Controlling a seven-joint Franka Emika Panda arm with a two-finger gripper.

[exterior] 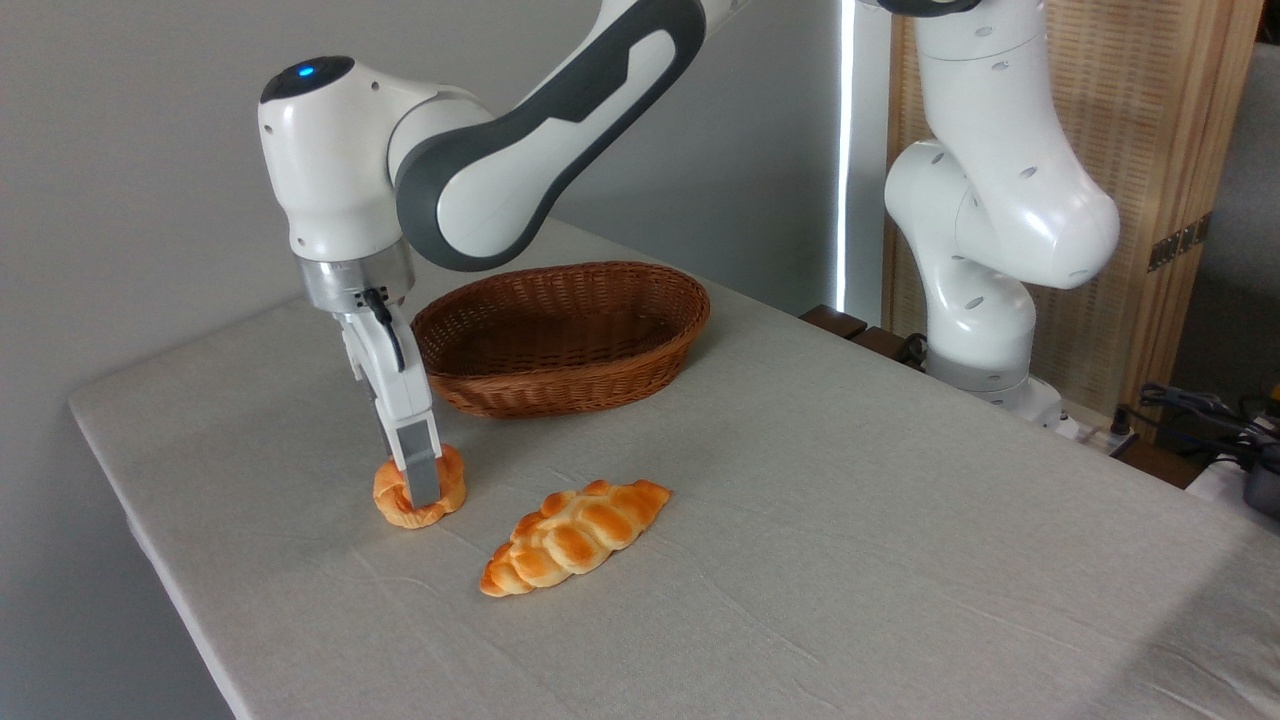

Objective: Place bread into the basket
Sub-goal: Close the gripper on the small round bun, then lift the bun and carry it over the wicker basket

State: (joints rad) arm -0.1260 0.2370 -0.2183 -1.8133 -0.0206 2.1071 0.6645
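A: Gripper status?

B: The white two-finger gripper (420, 490) points straight down over the small round knotted bun with a glossy golden-orange crust (420, 488). One grey fingertip (424, 478) lies across the front of the bun; the other finger is hidden behind it. The jaws appear wide open around the bun, though contact on the far side cannot be confirmed. The bun rests on the table.

A: Neighbours?

B: A longer braided loaf, pointed at both ends, shiny orange-brown (574, 536), lies just to the right and nearer the camera, apart from the bun. Behind the gripper and to the right sits the oval brown woven wicker basket with low sloping sides (560, 337), near but not touching. Nothing lies between bun and basket except the gripper body itself.

A: Surface and margins?

B: The table carries a pale grey-beige cloth (850, 520), lightly creased. Its left edge runs diagonally, not far from the bun. Open cloth spreads right of the loaf. The arm's white base (985, 330) stands at the far right edge.
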